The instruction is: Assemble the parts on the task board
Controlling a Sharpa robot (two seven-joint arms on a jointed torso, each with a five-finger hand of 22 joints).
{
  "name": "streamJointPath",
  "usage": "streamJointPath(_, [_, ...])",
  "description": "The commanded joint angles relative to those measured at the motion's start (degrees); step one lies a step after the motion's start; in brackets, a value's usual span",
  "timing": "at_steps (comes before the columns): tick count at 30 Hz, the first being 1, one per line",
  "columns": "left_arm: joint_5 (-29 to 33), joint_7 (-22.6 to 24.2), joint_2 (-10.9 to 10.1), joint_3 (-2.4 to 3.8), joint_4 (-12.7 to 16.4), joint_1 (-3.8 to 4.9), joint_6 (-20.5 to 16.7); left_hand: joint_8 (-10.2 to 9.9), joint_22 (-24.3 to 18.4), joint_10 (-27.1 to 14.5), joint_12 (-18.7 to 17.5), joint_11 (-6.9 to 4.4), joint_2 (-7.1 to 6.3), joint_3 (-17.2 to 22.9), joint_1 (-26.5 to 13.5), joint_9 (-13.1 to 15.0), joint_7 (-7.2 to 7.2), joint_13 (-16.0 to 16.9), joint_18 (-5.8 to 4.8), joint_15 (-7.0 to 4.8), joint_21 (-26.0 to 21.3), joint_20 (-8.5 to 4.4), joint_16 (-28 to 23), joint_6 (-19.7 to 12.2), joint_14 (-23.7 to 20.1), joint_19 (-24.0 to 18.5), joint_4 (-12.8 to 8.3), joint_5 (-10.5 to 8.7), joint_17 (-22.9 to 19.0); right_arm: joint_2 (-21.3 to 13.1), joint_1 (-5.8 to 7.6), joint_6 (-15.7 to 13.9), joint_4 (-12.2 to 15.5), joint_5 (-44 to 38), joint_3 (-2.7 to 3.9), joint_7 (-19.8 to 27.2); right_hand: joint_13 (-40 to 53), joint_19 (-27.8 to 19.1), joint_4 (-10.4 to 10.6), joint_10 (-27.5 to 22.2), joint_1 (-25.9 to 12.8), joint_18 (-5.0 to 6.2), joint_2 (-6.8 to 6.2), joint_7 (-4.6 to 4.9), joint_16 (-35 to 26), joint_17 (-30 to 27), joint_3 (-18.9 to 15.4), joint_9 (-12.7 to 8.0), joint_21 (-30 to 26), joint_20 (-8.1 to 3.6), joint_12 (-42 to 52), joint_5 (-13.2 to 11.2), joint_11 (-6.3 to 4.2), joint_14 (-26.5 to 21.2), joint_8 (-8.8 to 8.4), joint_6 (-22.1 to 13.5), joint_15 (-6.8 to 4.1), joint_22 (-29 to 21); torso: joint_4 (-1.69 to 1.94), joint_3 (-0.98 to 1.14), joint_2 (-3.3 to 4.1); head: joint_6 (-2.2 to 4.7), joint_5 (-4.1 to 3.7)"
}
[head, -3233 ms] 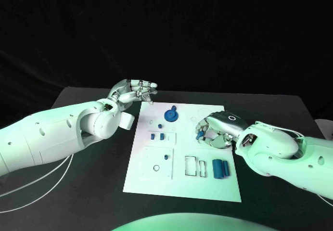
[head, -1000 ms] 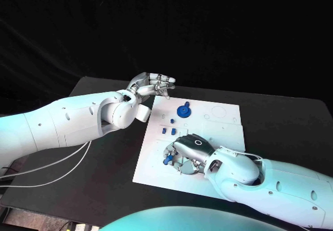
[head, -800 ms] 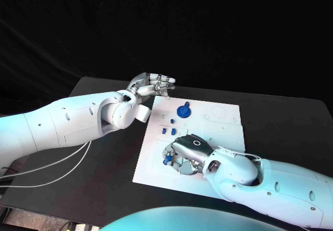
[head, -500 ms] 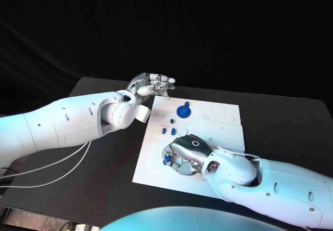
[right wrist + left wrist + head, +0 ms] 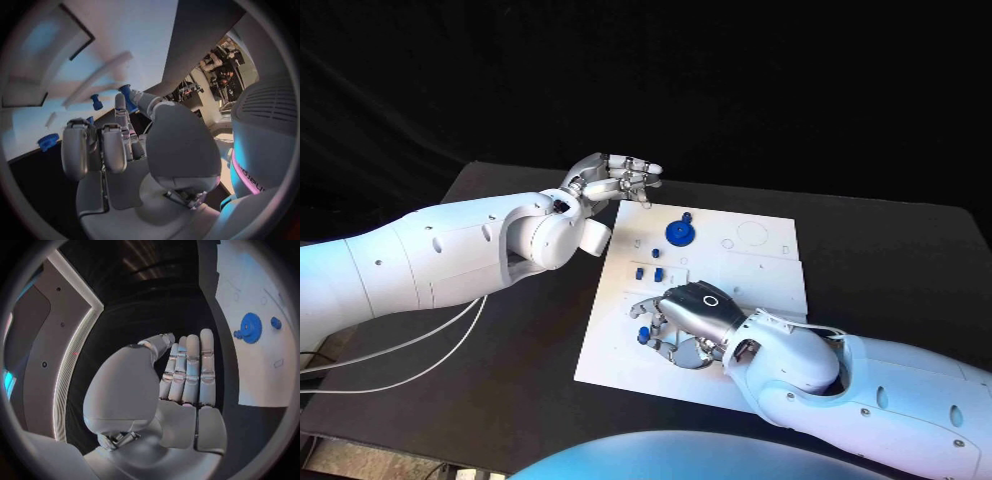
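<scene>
On the near part of the white task board (image 5: 620,340), our right hand (image 5: 687,322) pinches a small blue peg (image 5: 645,335) at its fingertips. It looks light, rigid and slick; we judge its sides the best hold. Our left hand (image 5: 613,179) hovers, fingers together, holding nothing.

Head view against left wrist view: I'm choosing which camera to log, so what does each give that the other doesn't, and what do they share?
The head view adds the right hand low over the near part of the task board, holding a blue part at its fingertips, plus two small blue pegs mid-board. The left wrist view adds the palm side of the left hand: fingers straight, side by side, nothing in them. Both show the left hand off the board, the board itself and the blue gear.
</scene>
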Motion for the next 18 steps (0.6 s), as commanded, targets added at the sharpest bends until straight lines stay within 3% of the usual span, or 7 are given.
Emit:
streamJointPath(1, [-0.11,0.21,0.04,0.03,0.16,0.03,0.94,-0.35,0.05,-0.33,0.26,0.03,0.17,-0.09,0.43,-0.05,0.07,0.09,0.21,0.26,0.37,-0.14,-0.40,-0.04,0.04,0.11,-0.26,0.27,-0.05,-0.84,-0.10,-4.54,1.25,0.18,0.00,0.01,0.15,1.32,0.12,0.04,-0.23,-0.64,-0.74,-0.33,-0.25,-0.19,-0.60,-0.05,0.23,-0.43,-0.31,0.55,-0.28,2.39,-0.34,-0.79,-0.50,11.45,-0.01,0.02,-0.01,0.11,-0.04])
streamJointPath(7, [-0.11,0.21,0.02,0.02,0.12,0.03,0.98,-0.35,0.08,-0.36,0.28,0.03,0.18,-0.09,0.44,-0.06,0.07,0.10,0.20,0.27,0.39,-0.14,-0.41,-0.04,0.03,0.08,-0.27,0.28,-0.07,-4.04,0.15,-8.98,3.91,3.27,0.26,2.03,0.86,1.36,-0.02,1.22,0.30,-0.64,-0.64,0.83,-0.27,-0.23,-0.92,0.65,0.24,-0.58,0.21,1.45,-0.61,2.40,1.03,1.58,-0.82,11.52,-0.07,-0.06,-0.11,0.63,-0.73])
streamJointPath(11, [-0.11,0.20,-0.01,-0.05,0.03,0.03,0.98,-0.35,0.08,-0.36,0.28,0.03,0.18,-0.09,0.44,-0.06,0.07,0.10,0.20,0.27,0.39,-0.14,-0.41,-0.04,0.03,0.08,-0.27,0.28,-0.07,-8.14,1.67,-11.64,5.92,13.82,0.61,6.08,1.77,1.07,-0.62,2.62,1.42,-0.49,-0.03,1.77,-0.65,-0.95,-0.37,1.27,-0.60,-0.72,1.05,1.52,-0.62,2.22,2.51,4.38,-0.88,11.32,-0.12,-0.06,-0.15,1.28,-1.89])
streamJointPath(14, [-0.11,0.20,0.02,-0.18,-0.04,0.03,0.96,-0.35,0.08,-0.36,0.28,0.03,0.18,-0.09,0.44,-0.06,0.07,0.10,0.20,0.27,0.39,-0.14,-0.41,-0.04,0.03,0.08,-0.27,0.28,-0.07,-12.69,3.86,-8.72,7.20,26.95,0.74,7.81,2.83,1.01,-0.64,4.40,1.62,-0.49,0.74,2.82,-0.58,-0.80,-0.33,1.90,-0.80,-0.53,2.48,1.73,0.19,2.26,4.11,7.47,-0.29,11.29,-0.17,-0.13,-0.29,1.59,-3.42])
streamJointPath(15, [-0.11,0.21,0.04,-0.23,-0.07,0.03,0.96,-0.35,0.08,-0.36,0.28,0.03,0.18,-0.09,0.44,-0.06,0.07,0.10,0.20,0.27,0.39,-0.14,-0.41,-0.04,0.03,0.08,-0.27,0.28,-0.07,-14.19,4.58,-7.12,7.43,30.87,0.77,7.83,4.16,1.18,0.95,5.18,-0.67,-0.59,1.11,2.65,-0.16,-0.03,-1.70,2.36,-0.43,-0.20,4.03,2.05,0.26,2.46,5.18,8.91,-0.01,11.43,-0.14,-0.15,-0.28,1.68,-4.02])
streamJointPath(17, [-0.10,0.24,0.09,-0.32,-0.13,0.03,0.94,-0.35,0.08,-0.36,0.28,0.03,0.18,-0.09,0.44,-0.06,0.07,0.10,0.20,0.27,0.39,-0.14,-0.41,-0.04,0.03,0.08,-0.27,0.28,-0.07,-17.97,6.09,-2.80,7.72,38.64,0.77,7.36,6.98,1.28,1.30,5.80,-1.35,-0.56,1.13,2.02,-0.29,-0.45,-3.47,3.18,-0.28,-0.32,7.23,2.83,-0.37,2.38,6.61,9.76,-0.46,11.52,-0.17,-0.26,-0.31,2.00,-5.85])
streamJointPath(18, [-0.10,0.25,0.10,-0.35,-0.14,0.03,0.91,-0.35,0.08,-0.36,0.28,0.03,0.18,-0.09,0.44,-0.06,0.07,0.10,0.20,0.27,0.39,-0.14,-0.41,-0.04,0.03,0.08,-0.27,0.28,-0.07,-19.43,6.52,-1.40,7.83,40.81,0.74,7.09,9.79,1.51,2.50,6.38,-3.17,-0.68,0.96,1.65,-0.98,-1.99,-5.42,3.81,0.23,-0.43,10.49,2.99,-0.74,2.10,7.46,9.73,-0.73,11.70,-0.27,-0.33,-0.39,1.97,-6.70])
